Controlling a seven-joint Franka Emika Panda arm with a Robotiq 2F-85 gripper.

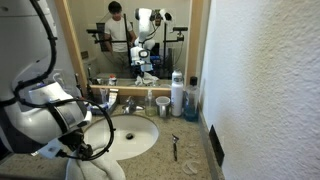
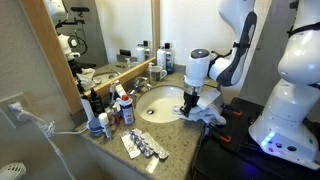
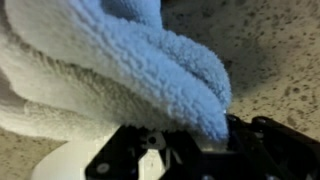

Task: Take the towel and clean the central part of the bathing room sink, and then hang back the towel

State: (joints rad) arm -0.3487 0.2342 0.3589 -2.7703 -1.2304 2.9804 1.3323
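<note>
The towel (image 3: pixel 110 60), pale terry cloth in thick folds, fills most of the wrist view and bulges down between the black fingers of my gripper (image 3: pixel 186 140), which is shut on it. In an exterior view the gripper (image 2: pixel 192 100) is at the front rim of the oval off-white sink (image 2: pixel 155 105), and the towel (image 2: pixel 207 116) is bunched under it on the counter edge. The sink's basin also shows in an exterior view (image 1: pixel 140 140) and in the wrist view (image 3: pixel 62 166). Speckled granite (image 3: pixel 270 60) surrounds it.
A faucet (image 1: pixel 130 103) and bottles (image 1: pixel 177 95) stand behind the basin under the mirror. A razor (image 1: pixel 175 147) lies on the counter. More bottles (image 2: pixel 105 115) and flat packets (image 2: pixel 145 147) crowd one counter end. A textured wall (image 1: pixel 265 80) bounds the counter.
</note>
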